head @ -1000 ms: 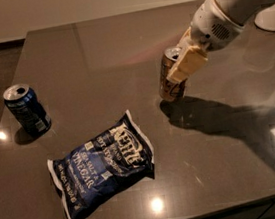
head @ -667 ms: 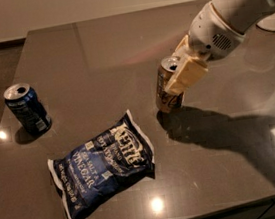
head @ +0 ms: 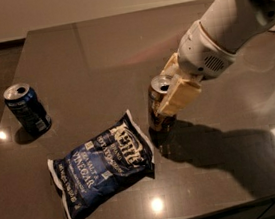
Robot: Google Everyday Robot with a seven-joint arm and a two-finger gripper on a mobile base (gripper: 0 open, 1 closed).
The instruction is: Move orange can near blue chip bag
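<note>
The orange can [head: 158,110] stands upright on the dark table, its silver top open to view. My gripper [head: 171,88] is opening around the orange can from the right, one tan finger [head: 179,99] across its front side. The blue chip bag [head: 102,165] lies flat at the front left, its right corner almost touching the can's base. The white arm reaches in from the upper right.
A dark blue can [head: 26,110] stands upright near the table's left edge. The table's [head: 119,48] front edge runs along the bottom of the view. The arm casts a large shadow [head: 224,155] on the table at the front right.
My gripper has carried the orange can forward and to the left, from mid-table to right beside the blue chip bag's right corner. The bag and dark blue can have not moved.
</note>
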